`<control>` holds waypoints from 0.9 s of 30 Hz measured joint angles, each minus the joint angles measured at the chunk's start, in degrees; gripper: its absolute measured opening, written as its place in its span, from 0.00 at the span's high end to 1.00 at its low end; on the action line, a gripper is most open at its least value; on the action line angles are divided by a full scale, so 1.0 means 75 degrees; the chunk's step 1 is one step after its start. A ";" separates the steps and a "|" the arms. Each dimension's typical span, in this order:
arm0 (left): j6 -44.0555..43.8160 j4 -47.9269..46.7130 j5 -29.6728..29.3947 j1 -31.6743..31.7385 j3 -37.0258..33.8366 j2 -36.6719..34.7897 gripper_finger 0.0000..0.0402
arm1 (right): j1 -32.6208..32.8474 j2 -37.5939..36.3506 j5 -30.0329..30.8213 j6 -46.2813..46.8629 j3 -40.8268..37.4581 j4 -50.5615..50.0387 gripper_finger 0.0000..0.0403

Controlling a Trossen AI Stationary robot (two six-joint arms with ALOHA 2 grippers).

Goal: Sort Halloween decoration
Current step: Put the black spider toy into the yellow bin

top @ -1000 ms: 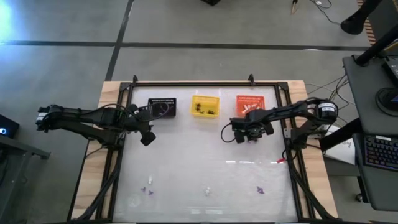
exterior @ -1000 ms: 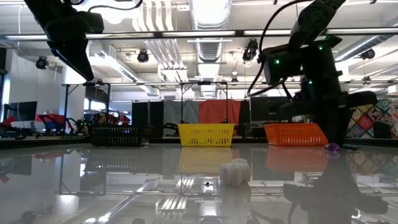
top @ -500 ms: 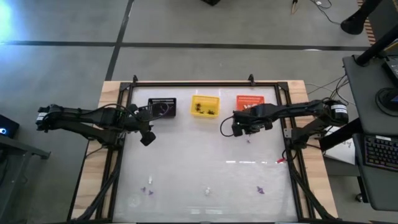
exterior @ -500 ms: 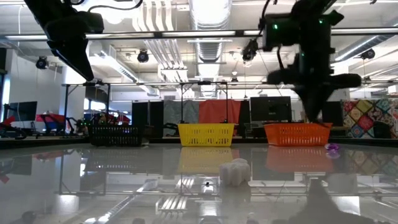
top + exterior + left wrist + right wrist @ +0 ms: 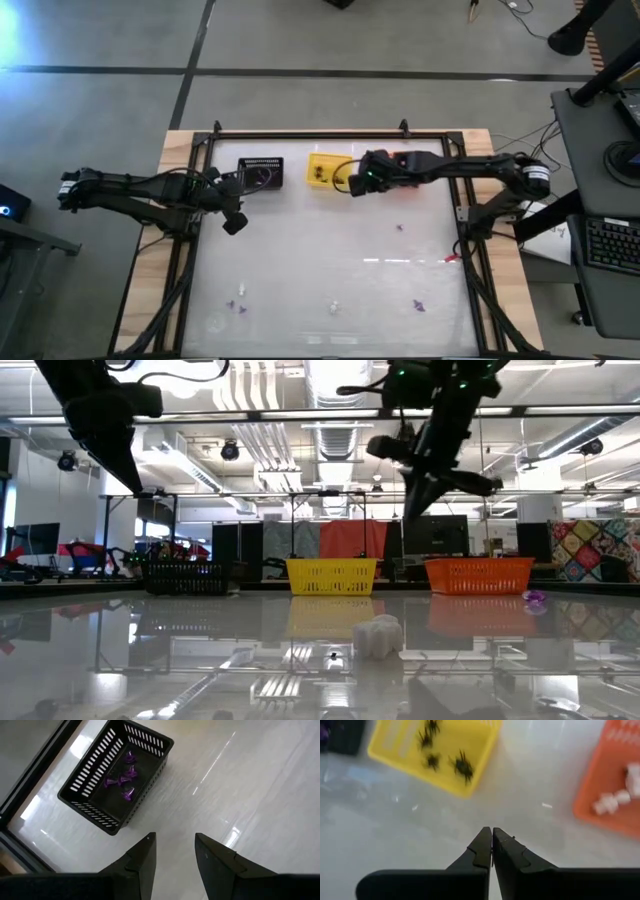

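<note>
Five purple trinkets [image 5: 122, 779] lie in the black basket [image 5: 80, 805] — left tool [image 5: 174, 854] open, right tool [image 5: 492, 845] closed.

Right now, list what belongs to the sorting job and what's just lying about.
Job: purple trinkets in the black basket; black spiders in the yellow basket; white pieces in the orange basket; loose trinkets on the table.
Lying about: keyboard, cables.

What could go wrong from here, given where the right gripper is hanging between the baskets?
The right gripper is shut with nothing visibly clamped, so a pinched trinket may be lost unnoticed. It hangs between the yellow basket and the orange basket, so a release could miss either. The purple trinket lies loose in front of it, to the right.
</note>
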 joint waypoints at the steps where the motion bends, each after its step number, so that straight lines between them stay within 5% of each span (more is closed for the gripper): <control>1: 0.0000 0.0016 -0.0002 0.0000 0.0002 0.0000 0.71 | -0.0063 0.0130 0.0059 -0.0099 0.0121 0.0036 0.98; 18: -0.0082 -0.0019 0.0208 0.0001 0.0003 0.0000 0.71 | -0.0868 0.2848 -0.0434 -0.2144 0.2788 0.0170 0.98; 27: -0.0154 -0.0098 0.0205 0.0003 0.0003 0.0000 0.71 | -0.1076 0.3212 -0.0792 -0.2706 0.3154 0.0162 0.98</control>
